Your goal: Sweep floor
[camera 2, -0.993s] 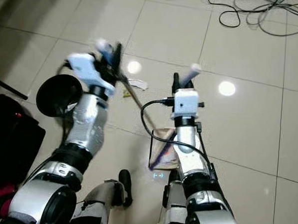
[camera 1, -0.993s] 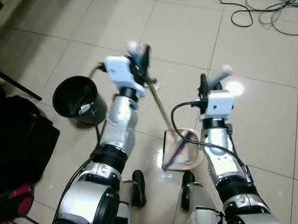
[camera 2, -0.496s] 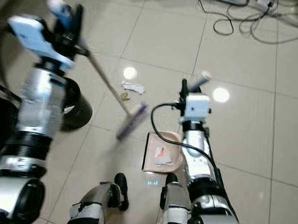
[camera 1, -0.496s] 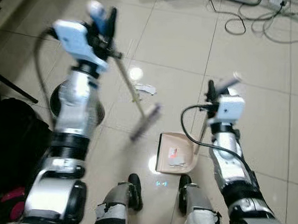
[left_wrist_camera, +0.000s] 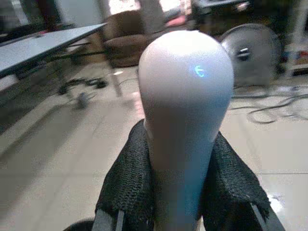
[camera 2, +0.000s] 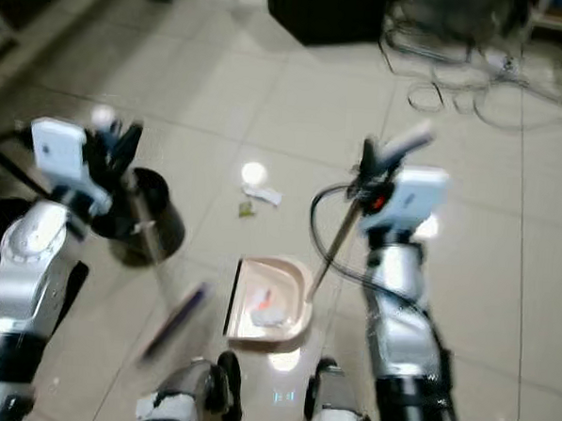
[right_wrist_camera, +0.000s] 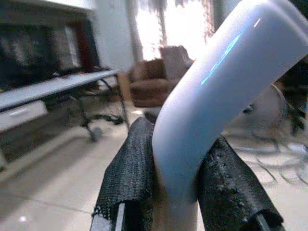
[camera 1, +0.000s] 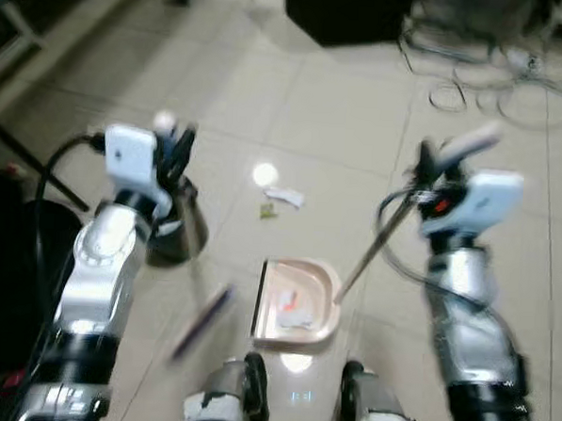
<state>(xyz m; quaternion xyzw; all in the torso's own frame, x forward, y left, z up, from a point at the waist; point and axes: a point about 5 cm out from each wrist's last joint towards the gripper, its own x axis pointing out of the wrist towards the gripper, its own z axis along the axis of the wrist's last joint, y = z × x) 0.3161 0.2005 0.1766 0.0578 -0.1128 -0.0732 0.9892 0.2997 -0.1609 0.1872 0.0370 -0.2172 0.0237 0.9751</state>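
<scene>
My left pincer sits in the left middle of the frame, clamped on the rounded white top of the broom handle; its black fingers press against both sides of it. The broom slants down from there, its head a blur on the tiles at lower left. My right pincer, at right of centre, grips the bent white end of the dustpan handle, whose rod runs down to the pink dustpan lifted just off the floor at bottom centre, just ahead of my feet. Some scraps lie inside the pan. More paper scraps rest on the floor above the pan. A black bin stands beside my left arm. Cables sprawl at upper right.
</scene>
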